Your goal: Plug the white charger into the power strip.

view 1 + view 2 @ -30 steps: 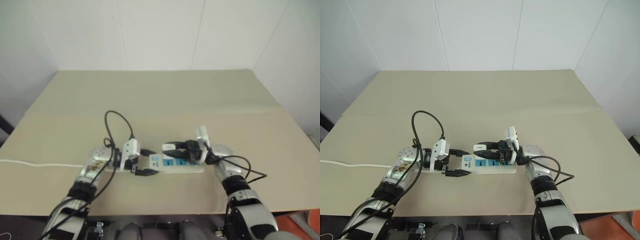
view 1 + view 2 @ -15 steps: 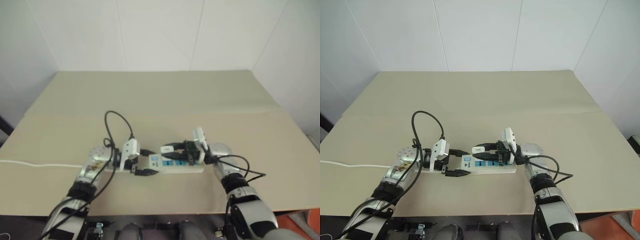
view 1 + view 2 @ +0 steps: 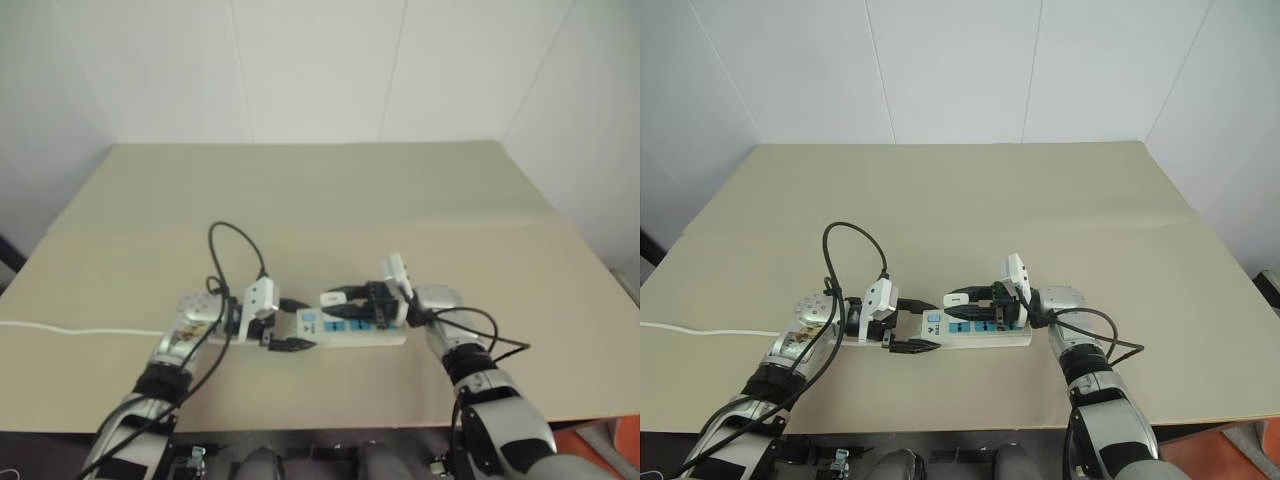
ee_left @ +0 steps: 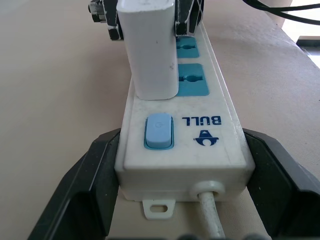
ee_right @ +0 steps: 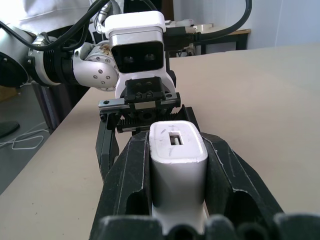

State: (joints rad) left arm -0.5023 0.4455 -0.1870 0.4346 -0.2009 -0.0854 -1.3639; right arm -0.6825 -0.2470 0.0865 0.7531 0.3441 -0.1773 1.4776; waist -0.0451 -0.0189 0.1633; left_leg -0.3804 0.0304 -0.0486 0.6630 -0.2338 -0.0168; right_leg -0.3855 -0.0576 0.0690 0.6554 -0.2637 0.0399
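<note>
Charger (image 4: 150, 50) nearer "BULL" strip (image 4: 210, 125)

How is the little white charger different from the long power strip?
The white charger is short and boxy; the power strip is a long flat bar. The charger is plain white; the strip has blue socket faces and a blue switch. The charger stands upright on the strip, which lies flat on the table. Both are white plastic, and each is gripped by black fingers.

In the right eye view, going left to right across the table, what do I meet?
Thin white cord → left end effector on the power strip's switch end → white charger → right end effector clamping the charger → power strip far end.
</note>
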